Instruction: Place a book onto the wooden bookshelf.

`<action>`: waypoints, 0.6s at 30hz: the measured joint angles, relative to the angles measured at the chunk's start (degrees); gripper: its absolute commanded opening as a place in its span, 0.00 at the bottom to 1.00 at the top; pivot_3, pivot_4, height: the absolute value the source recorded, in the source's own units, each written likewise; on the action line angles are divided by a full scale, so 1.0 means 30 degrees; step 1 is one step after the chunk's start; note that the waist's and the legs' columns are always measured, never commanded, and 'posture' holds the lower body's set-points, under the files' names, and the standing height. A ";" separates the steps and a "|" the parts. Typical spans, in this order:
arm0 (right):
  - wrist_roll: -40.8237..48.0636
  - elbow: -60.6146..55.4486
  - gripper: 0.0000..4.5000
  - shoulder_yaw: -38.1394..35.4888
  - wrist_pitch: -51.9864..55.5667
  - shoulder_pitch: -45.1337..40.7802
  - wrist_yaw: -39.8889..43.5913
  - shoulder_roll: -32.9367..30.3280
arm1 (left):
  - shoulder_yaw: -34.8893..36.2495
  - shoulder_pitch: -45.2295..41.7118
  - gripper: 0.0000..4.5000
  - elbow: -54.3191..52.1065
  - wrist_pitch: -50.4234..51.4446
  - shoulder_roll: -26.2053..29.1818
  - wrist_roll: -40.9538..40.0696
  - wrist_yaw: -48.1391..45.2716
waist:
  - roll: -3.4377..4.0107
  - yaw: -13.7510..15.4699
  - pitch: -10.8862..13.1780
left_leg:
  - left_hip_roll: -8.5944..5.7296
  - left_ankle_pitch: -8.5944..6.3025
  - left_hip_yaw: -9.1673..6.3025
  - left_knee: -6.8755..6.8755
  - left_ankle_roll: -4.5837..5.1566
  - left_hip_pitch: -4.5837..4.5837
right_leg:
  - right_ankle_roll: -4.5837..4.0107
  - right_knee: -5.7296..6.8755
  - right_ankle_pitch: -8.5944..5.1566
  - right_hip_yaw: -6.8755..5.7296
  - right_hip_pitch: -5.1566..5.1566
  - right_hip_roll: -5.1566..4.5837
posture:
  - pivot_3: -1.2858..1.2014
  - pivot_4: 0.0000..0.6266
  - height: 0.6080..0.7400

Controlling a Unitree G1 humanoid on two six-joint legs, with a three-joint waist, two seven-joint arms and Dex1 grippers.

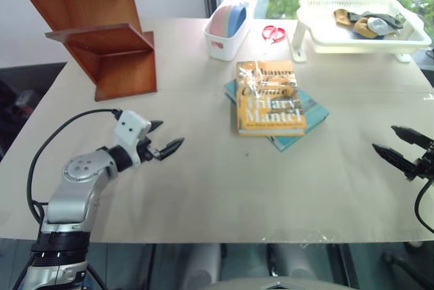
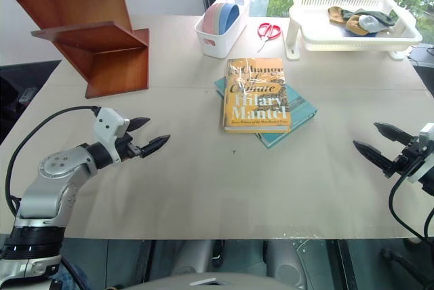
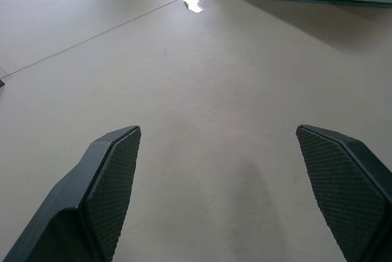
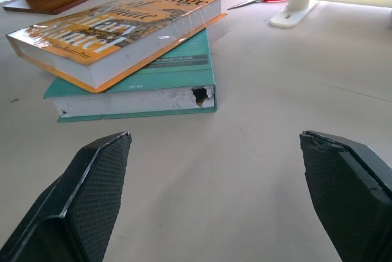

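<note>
The yellow-orange book point(image 1: 268, 97) lies flat in the middle of the table, stacked on a thinner teal book point(image 1: 303, 126). The right wrist view shows this stack from the side, with the book point(image 4: 116, 29) on top. The wooden bookshelf point(image 1: 95, 26) stands at the far left of the table. My left gripper point(image 1: 161, 138) hovers open over the near left part of the table, well left of the books, with nothing between its fingers. Open and empty too, my right gripper point(image 2: 380, 141) hangs at the near right, pointing toward the books.
A narrow white bin point(image 1: 229, 27) with pink and blue dishes stands behind the books. Red scissors point(image 1: 273, 32) lie beside it. A white basket point(image 1: 356, 26) holding cloth items sits at the far right. Bare tabletop point(image 1: 224, 188) spreads between both grippers.
</note>
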 measured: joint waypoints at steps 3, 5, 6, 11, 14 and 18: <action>-0.0051 0.0218 1.00 0.0013 -0.0002 -0.0169 0.0073 -0.0012 | 0.0010 0.0250 0.95 -0.0240 -0.0020 -0.0018 0.0011 0.0081 | 0.0000 -0.0011 0.0000 | 0.0000 0.0000 0.0005 0.0001 0.0000 -0.0001 | 0.0000 -0.0002 0.0000 0.0004 0.0000 -0.0003 | 0.52 0.24 1.00; -0.0194 0.0505 1.00 0.0079 0.0000 -0.0466 0.0063 -0.0043 | 0.0025 0.0548 0.95 -0.0541 -0.0021 -0.0255 -0.0007 0.0225 | 0.0000 -0.0029 0.0000 | 0.0000 0.0000 0.0010 0.0000 0.0000 0.0003 | 0.0000 0.0002 0.0000 0.0008 -0.0001 -0.0004 | 0.52 0.24 1.00; -0.0275 0.0522 1.00 0.0108 0.0015 -0.0629 -0.0017 -0.0046 | 0.0024 0.0679 0.95 -0.0659 -0.0019 -0.0367 -0.0012 0.0312 | 0.0000 -0.0026 0.0000 | 0.0002 0.0000 0.0004 0.0000 0.0000 0.0004 | 0.0000 0.0006 0.0000 0.0004 -0.0001 -0.0002 | 0.52 0.24 1.00; -0.0570 0.0852 1.00 0.0251 0.0805 -0.1140 -0.0658 -0.0200 | 0.0044 0.0972 0.95 -0.0766 -0.0018 -0.0369 -0.0014 0.0431 | 0.0000 -0.0007 0.0000 | -0.0003 0.0000 0.0007 0.0000 0.0000 0.0001 | 0.0000 0.0001 0.0000 0.0006 0.0000 -0.0007 | 0.52 0.24 1.00; -0.0739 0.1206 1.00 0.0282 0.0862 -0.1639 -0.0917 -0.0212 | 0.0098 0.1085 0.95 -0.0770 -0.0018 -0.0369 -0.0020 0.0464 | 0.0000 -0.0008 0.0000 | -0.0004 0.0000 0.0005 0.0000 0.0000 0.0002 | -0.0001 0.0004 0.0000 0.0002 -0.0001 -0.0008 | 0.52 0.24 1.00; -0.1070 0.1708 1.00 0.0506 0.0794 -0.2717 -0.1117 -0.0216 | 0.0125 0.1079 0.95 -0.0803 -0.0020 -0.0369 -0.0021 0.0503 | 0.0000 -0.0017 0.0000 | -0.0002 0.0000 0.0006 0.0000 0.0000 0.0003 | 0.0000 0.0003 0.0000 0.0002 -0.0001 -0.0003 | 0.52 0.24 1.00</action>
